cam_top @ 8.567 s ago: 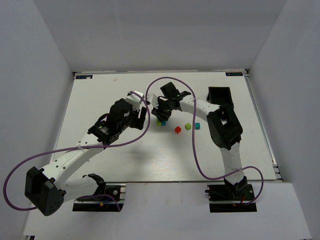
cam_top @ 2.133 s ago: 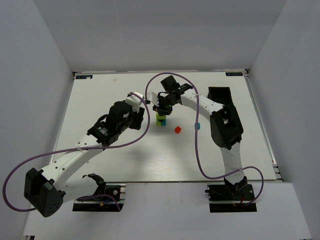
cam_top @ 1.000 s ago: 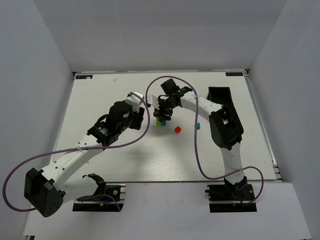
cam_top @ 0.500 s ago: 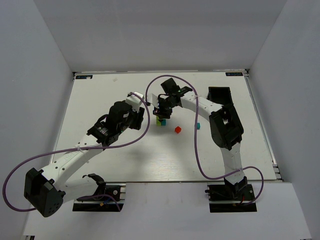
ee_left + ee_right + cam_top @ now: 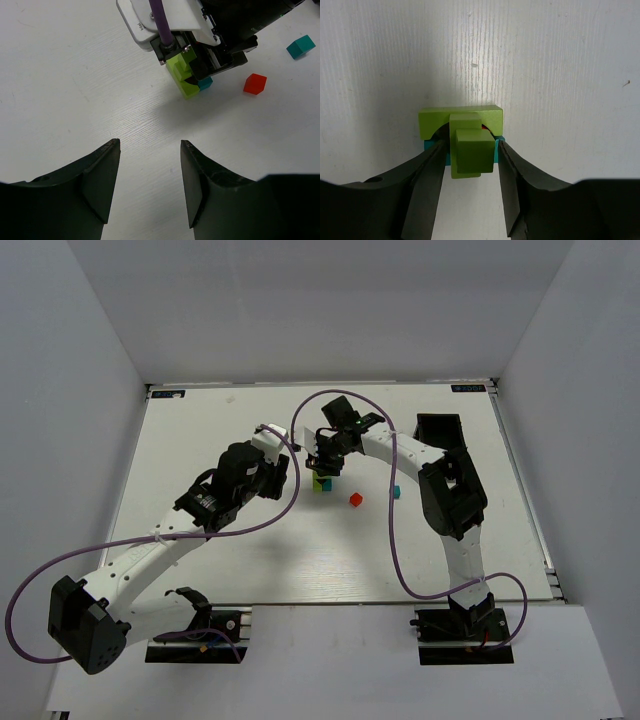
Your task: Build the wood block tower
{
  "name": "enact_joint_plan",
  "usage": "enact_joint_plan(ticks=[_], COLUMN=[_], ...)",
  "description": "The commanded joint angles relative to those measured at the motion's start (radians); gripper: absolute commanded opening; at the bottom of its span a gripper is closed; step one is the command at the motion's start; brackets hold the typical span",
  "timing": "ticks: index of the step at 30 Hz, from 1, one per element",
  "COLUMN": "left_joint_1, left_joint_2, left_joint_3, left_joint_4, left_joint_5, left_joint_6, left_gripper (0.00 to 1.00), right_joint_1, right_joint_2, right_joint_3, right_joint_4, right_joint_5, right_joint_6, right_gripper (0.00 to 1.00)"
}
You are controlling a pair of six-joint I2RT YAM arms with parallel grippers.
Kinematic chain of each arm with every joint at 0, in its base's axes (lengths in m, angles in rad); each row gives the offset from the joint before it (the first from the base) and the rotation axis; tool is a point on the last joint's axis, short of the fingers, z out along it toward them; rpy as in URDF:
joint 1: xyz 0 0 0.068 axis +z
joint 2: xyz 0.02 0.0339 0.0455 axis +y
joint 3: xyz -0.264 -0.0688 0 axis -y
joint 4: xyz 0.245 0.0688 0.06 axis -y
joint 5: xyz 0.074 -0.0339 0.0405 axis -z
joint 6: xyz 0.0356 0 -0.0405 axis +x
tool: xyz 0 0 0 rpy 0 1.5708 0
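Observation:
The wood block tower (image 5: 321, 483) stands mid-table: a lime arch block (image 5: 460, 121) and a teal block (image 5: 435, 150) at the bottom, with green cubes (image 5: 475, 150) stacked on top. My right gripper (image 5: 471, 146) is straight above it. Its fingers (image 5: 427, 180) flank the top green cube with a narrow gap on each side, so it is open. The tower also shows in the left wrist view (image 5: 186, 80), under the right gripper (image 5: 327, 460). My left gripper (image 5: 150, 185) is open and empty, hovering left of the tower (image 5: 284, 474).
A loose red cube (image 5: 355, 499) and a loose teal cube (image 5: 395, 491) lie right of the tower; both show in the left wrist view, red (image 5: 255, 83) and teal (image 5: 300, 46). A black rectangular tray (image 5: 438, 426) sits at the back right.
The loose green cube has left the table and the tower is taller. Two seconds ago the right gripper was above and behind the tower; it has come down around the top. The left arm is still.

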Motion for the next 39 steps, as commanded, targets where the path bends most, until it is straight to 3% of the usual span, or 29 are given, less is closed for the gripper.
enact_joint_plan(ticks=[1,39], left_joint_1=[0.006,0.006], left_joint_2=[-0.022,-0.022], left_joint_3=[-0.003,-0.003], left_joint_4=[0.007,0.007], left_joint_5=[-0.006,-0.006], left_joint_6=[0.005,0.005], left_gripper=[0.62,0.62], right_joint_1=[-0.001,-0.006], right_joint_2=[-0.058,-0.068], right_joint_3=[-0.002,-0.014], right_joint_4=[-0.001,-0.001], right_joint_5=[-0.012,-0.015], right_joint_6=[-0.017,-0.040], right_gripper=[0.51,0.42])
